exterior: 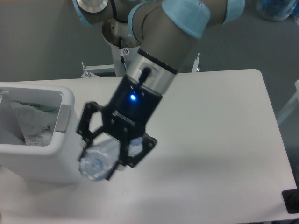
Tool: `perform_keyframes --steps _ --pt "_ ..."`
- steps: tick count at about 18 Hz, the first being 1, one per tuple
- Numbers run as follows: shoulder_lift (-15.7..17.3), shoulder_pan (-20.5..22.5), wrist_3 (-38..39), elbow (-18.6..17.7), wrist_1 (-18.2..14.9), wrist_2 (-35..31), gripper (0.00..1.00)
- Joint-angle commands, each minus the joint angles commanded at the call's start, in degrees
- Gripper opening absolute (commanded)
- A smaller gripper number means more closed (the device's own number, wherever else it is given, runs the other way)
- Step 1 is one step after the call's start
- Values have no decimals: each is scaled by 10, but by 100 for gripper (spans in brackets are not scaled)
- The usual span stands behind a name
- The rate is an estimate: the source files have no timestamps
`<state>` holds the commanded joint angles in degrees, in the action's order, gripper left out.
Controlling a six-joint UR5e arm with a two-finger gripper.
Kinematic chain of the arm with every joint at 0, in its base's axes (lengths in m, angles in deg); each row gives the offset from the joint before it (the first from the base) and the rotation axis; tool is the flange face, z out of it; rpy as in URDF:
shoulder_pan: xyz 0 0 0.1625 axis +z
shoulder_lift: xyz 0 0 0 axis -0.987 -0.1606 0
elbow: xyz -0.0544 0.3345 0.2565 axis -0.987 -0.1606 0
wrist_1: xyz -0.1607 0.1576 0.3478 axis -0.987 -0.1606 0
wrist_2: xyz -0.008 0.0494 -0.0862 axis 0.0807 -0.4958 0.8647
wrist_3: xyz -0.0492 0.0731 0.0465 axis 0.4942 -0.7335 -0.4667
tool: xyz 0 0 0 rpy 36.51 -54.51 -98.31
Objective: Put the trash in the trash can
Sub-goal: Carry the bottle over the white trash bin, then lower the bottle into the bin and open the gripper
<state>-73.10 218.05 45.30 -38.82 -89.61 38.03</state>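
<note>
- White table [224, 140] was the biggest thing in view, 1 of it, w/ grey floor behind.
- Grey-and-blue arm [163, 28], 1, came in from top centre & slanted down-left over the table; a blue light glowed on its black wrist section.
- White trash can [42, 158], 1, stood at the table's left edge, rounded thick rim, grey panel on the side facing the arm.
- Plastic bag [30, 123], 1, lay crumpled inside the can, clear & wrinkly w/ a bit of green near the top.
- Black gripper [110, 151], 1, hung just right of the can's near corner; fingers closed around the bottle, one each side.
- Clear bottle [100, 161], 1, was clamped between the fingers, tilted, lower end pointing down-left; seen against the can's right wall, outside the can, not over the opening. Couldn't tell if it touched the wall.
- Small dark obj [292, 201], 1, sat at the frame's lower-right edge, too cropped to ID.
</note>
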Motion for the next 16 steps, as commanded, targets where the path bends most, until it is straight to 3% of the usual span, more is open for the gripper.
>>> perform_keyframes --steps 2,8,10,16 --pt "10 -4 -1 -1 0 40 56" --pt "17 -49 -4 -23 5 63 56" --pt "32 -55 -4 -33 12 93 56" --pt "57 -87 -20 -86 16 96 56"
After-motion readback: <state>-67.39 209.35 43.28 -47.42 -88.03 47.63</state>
